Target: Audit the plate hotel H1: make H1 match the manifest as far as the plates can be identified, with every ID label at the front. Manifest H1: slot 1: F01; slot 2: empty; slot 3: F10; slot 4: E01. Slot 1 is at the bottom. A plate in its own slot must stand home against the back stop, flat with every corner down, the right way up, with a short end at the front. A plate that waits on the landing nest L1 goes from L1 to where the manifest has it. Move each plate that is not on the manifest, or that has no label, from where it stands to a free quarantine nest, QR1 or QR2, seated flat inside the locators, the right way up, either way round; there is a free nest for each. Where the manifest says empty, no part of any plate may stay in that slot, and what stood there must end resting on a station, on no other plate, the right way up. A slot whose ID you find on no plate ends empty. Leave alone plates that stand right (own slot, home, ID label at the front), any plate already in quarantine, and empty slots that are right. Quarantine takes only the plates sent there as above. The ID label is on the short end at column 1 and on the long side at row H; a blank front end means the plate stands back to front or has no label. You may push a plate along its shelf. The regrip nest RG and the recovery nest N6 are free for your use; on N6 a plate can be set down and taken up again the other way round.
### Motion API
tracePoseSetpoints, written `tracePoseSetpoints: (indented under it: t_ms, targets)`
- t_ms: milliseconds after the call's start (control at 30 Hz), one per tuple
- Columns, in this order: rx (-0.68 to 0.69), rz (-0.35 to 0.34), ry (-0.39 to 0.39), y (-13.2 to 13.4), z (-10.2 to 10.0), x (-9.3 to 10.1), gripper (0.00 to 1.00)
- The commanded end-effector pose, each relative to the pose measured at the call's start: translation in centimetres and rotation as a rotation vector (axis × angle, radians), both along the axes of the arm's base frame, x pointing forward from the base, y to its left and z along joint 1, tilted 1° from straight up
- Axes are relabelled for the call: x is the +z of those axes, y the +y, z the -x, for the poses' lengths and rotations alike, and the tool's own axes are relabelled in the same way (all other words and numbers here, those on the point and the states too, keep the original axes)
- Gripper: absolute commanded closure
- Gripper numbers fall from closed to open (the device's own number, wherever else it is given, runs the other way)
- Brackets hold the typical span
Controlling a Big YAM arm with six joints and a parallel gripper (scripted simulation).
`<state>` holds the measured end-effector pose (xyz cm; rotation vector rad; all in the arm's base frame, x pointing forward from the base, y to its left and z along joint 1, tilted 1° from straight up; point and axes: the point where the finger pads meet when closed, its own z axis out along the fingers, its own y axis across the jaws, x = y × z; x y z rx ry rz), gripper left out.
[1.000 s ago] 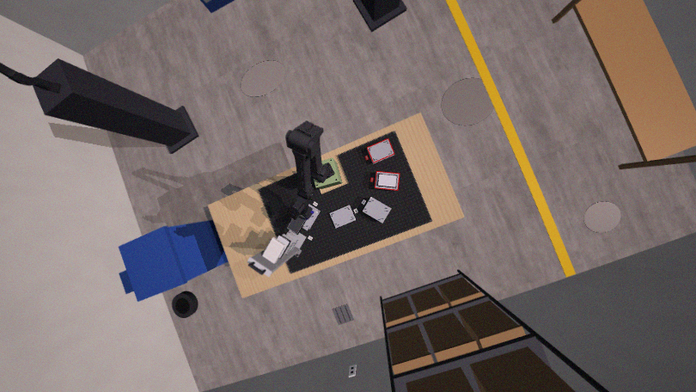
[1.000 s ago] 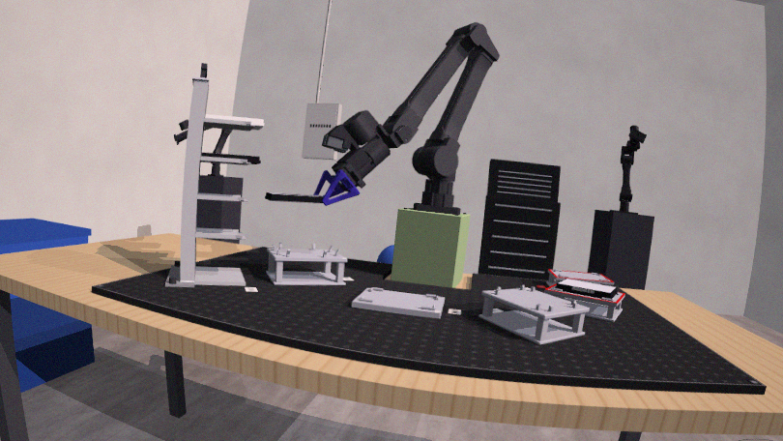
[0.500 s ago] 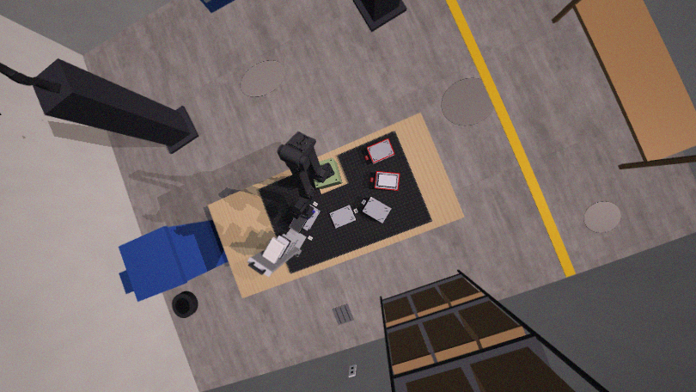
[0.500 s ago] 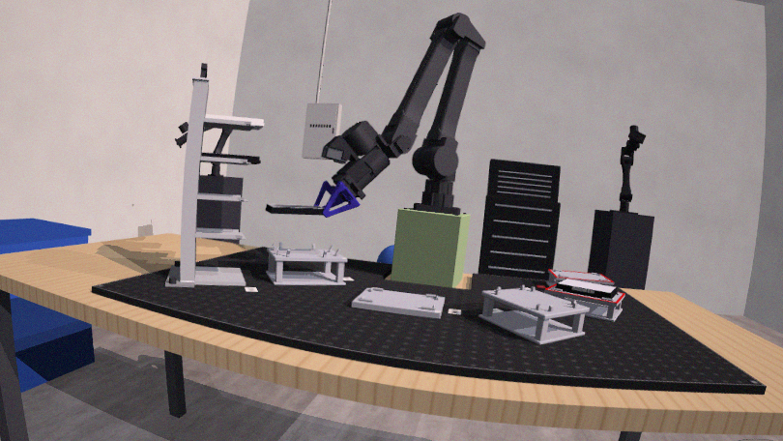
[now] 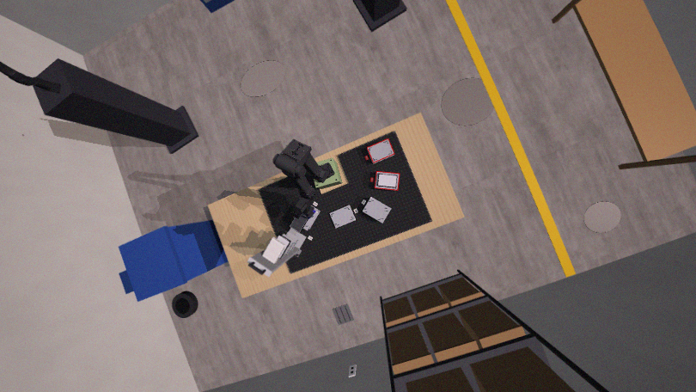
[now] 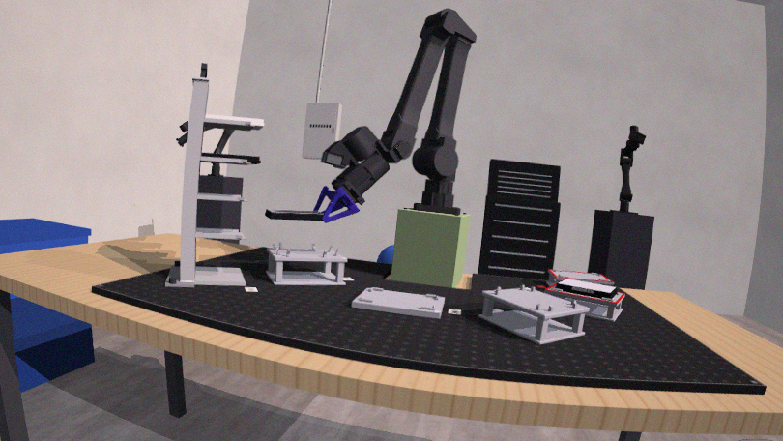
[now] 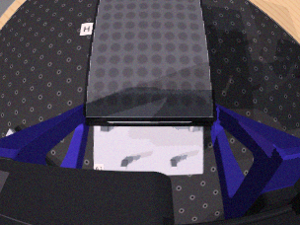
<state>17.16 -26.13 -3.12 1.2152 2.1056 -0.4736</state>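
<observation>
Hanging level in the air, a dark plate [image 6: 290, 214] is clamped at its near short end by the wide-spread blue gripper [image 6: 334, 204], above a grey raised nest [image 6: 306, 257] beside the plate hotel [image 6: 195, 163] on the desk [image 6: 383, 383].

The room was lit hard from one side. The arm [image 5: 296, 168] threw a jagged shadow across the bench [image 5: 234, 229] and floor. The wrist picture bulged like a fisheye, and all views looked slightly soft, without glare.
</observation>
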Motion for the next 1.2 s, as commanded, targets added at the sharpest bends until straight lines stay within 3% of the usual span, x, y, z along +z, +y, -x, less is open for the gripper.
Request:
tracePoseSetpoints:
  t_ms: [0, 800, 967, 1167]
  targets:
    - [-0.001, 0.016, -0.020, -0.1, -0.4, 0.1, 0.14]
    - [-0.002, 0.017, -0.021, 0.0, -0.4, -1.9, 0.14]
    - [-0.005, 0.037, -0.030, -1.6, -1.1, -1.3, 0.14]
    - [-0.008, 0.015, -0.011, -1.9, -0.9, -2.0, 0.14]
